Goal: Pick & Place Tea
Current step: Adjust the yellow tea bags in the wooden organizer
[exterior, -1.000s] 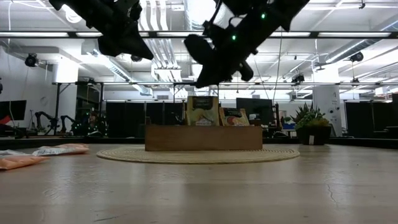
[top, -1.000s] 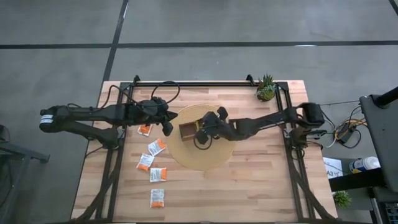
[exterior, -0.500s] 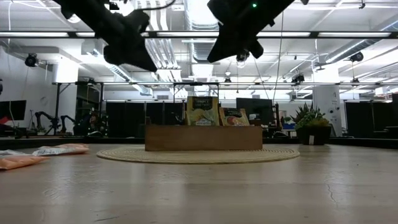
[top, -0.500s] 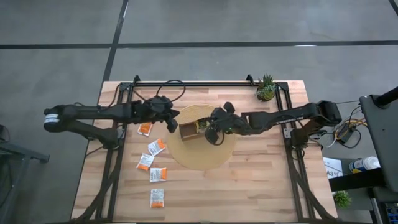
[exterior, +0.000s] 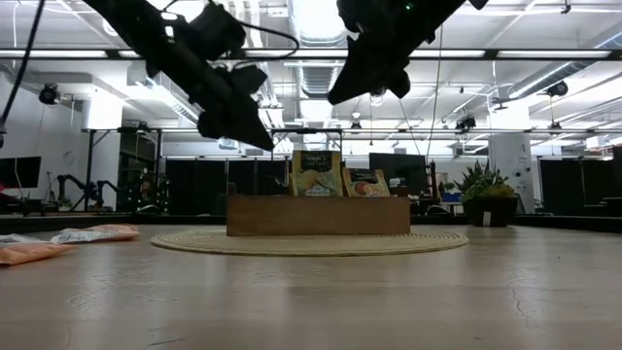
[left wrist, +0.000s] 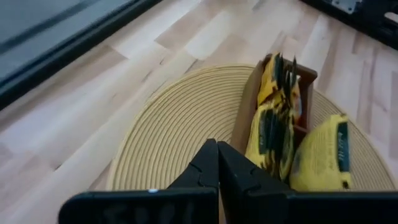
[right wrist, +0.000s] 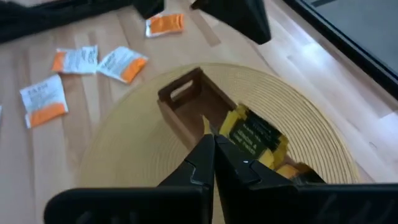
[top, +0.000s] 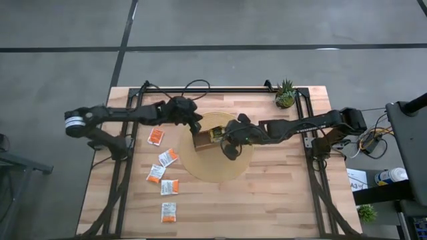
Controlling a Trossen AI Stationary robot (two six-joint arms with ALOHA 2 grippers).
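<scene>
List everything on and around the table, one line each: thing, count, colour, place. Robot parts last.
Loose tea sachets: five, white with orange, on the bare table on the left arm's side of the mat.
Tea sachets in the tray: several, yellow-green with dark labels; exact count unclear.
Wooden tray: one, brown, on the mat; its end compartment is empty.
Round woven mat: one, pale straw, table middle.
Potted plant: one, green, far corner on the right arm's side.
Table: one, light wood.
Left gripper: shut, empty, above the mat's edge near the tray.
Right gripper: shut, empty, above the tray.
</scene>
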